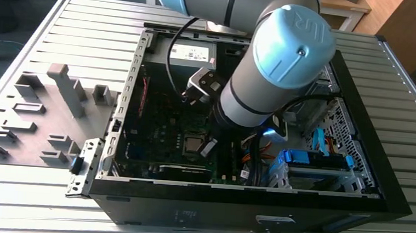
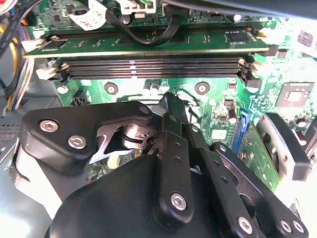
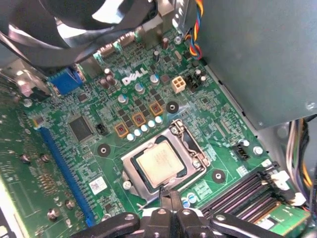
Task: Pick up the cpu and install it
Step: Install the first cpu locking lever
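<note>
cpu (image 3: 161,162) sits flat in its socket on the green motherboard (image 3: 208,124), metal frame (image 3: 190,144) around it, silver top facing up. In the exterior view the cpu (image 1: 190,144) shows as a small light square low on the board inside the open computer case (image 1: 246,204)

gripper (image 3: 171,198) is right at the socket's edge, just beside the cpu, fingers (image 3: 174,206) pressed together, nothing between them. In the second wrist view the gripper (image 2: 171,106) tips look closed too, with black linkage bars (image 2: 173,163) filling the foreground and the memory slots (image 2: 153,67) behind them

blue expansion slot (image 3: 62,163) runs along one side of the socket, memory slots (image 3: 247,191) on the other, a white power connector (image 3: 178,84) further off

arm (image 1: 269,77) reaches down into the case from above. Grey fixture tray (image 1: 43,116) lies on the slatted table (image 1: 402,163), on the exterior view's left of the case, well apart from the gripper
</note>
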Available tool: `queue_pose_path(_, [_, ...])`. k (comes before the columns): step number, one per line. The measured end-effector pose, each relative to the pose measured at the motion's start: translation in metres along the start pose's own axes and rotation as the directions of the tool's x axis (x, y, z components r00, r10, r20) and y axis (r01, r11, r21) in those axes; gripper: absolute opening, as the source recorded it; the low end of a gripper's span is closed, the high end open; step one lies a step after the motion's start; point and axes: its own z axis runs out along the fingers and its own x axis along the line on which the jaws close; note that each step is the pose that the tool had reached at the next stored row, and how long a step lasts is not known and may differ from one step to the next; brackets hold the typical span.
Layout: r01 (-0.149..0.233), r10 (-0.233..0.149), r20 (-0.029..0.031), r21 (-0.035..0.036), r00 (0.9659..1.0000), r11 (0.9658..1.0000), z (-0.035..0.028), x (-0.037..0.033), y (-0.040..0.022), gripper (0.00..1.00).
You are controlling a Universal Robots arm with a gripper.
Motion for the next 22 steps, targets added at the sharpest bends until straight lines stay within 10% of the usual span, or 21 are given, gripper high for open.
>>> queue_pose_path(10, [0.000, 0.000, 0.0001, -0.0001, 1.0000, 1.0000, -0.0273, 0.0000, 0.0056, 0.11])
queue_pose_path(22, [0.000, 0.000, 0.0002, -0.0002, 1.0000, 1.0000, -0.0300, -0.0001, 0.0062, 0.11])
